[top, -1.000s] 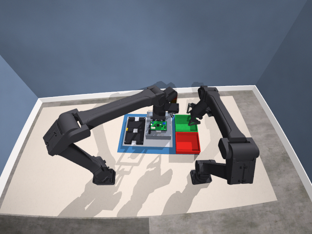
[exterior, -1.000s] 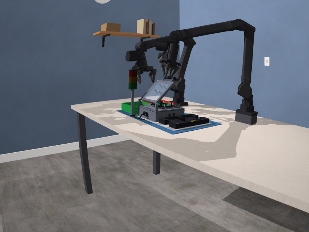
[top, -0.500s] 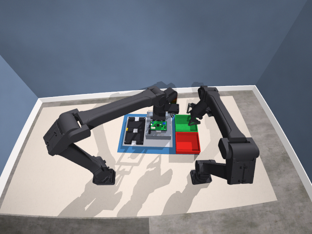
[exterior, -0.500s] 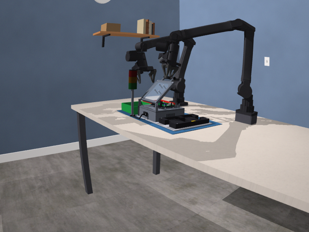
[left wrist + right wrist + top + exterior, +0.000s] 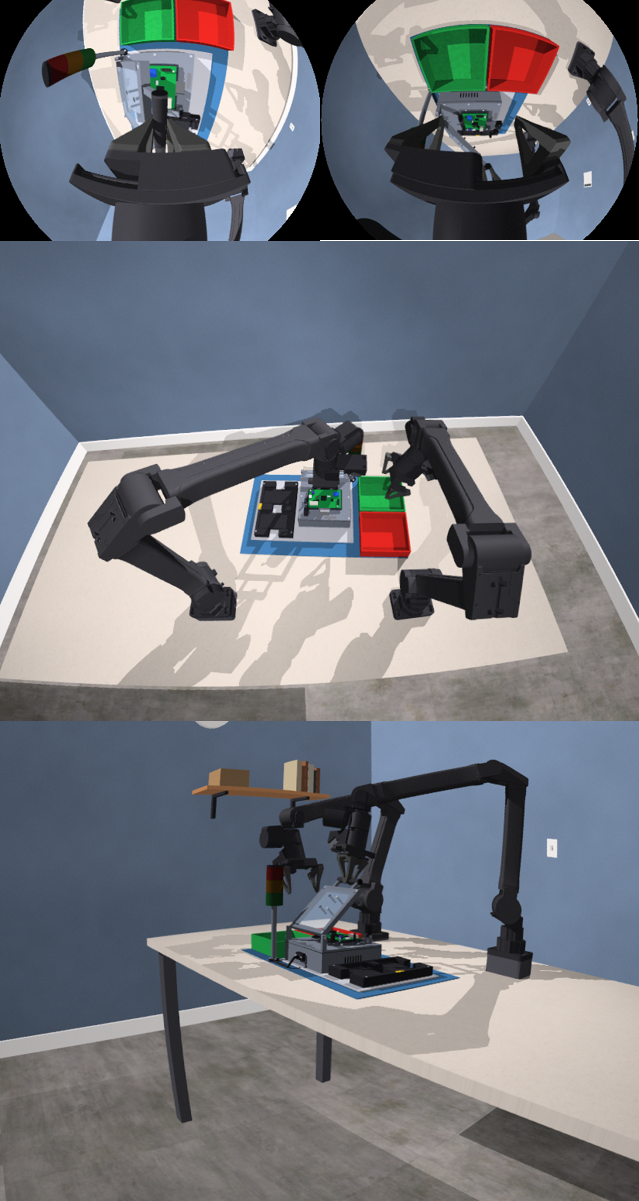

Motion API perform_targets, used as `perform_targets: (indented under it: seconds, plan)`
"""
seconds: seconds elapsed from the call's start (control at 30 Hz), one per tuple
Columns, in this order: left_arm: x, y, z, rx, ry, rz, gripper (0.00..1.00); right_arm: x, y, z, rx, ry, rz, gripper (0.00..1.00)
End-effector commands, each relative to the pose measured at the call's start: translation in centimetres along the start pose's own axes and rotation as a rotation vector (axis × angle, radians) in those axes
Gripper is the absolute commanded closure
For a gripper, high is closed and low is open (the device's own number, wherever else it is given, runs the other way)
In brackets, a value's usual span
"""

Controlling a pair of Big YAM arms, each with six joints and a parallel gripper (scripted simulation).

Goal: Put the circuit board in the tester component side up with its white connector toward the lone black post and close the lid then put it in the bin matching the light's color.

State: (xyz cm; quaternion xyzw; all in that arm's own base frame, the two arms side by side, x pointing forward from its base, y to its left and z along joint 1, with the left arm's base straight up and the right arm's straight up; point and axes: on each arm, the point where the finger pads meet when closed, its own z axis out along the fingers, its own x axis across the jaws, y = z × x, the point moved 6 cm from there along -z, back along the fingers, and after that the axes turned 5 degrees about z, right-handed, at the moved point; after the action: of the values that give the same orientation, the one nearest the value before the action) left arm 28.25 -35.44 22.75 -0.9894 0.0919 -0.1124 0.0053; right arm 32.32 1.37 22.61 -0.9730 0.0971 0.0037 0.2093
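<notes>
Item: tester lid, raised and tilted; our left claw clamps its handle bar.
Circuit board: in the tester, component side up, below our left claw, long axis roughly along the bar; pin seating unclear to us. Left arm: nearer; we judge the next move a downward swing over the board. Right claw: fingers wide apart, nothing between, raised by the green bin. Surface: blue mat, pale tabletop. Room: blue walls, grey floor.
</notes>
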Motion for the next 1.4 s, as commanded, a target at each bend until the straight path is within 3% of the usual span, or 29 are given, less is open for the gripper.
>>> perform_targets:
  seconds: [0.0, 0.13, 0.8, 1.37]
  plan:
    - [1.5, -0.5, -1.6, -0.028, 0.067, -0.021, 0.90, 0.9, -0.5, -1.0, 0.004, 0.026, 0.006, 0.00]
    - [0.2, -0.5, -0.7, -0.013, 0.056, -0.017, 0.91, 0.9, -0.5, -1.0, 0.004, 0.026, 0.006, 0.00]
    - [-5.8, 0.3, 3.3, 0.011, 0.353, -0.017, 0.91, 0.9, -0.5, -1.0, 0.004, 0.026, 0.006, 0.00]
    - [-9.8, 0.6, 9.2, 0.065, 0.582, 0.001, 0.91, 0.9, -0.5, -1.0, 0.004, 0.026, 0.006, 0.00]
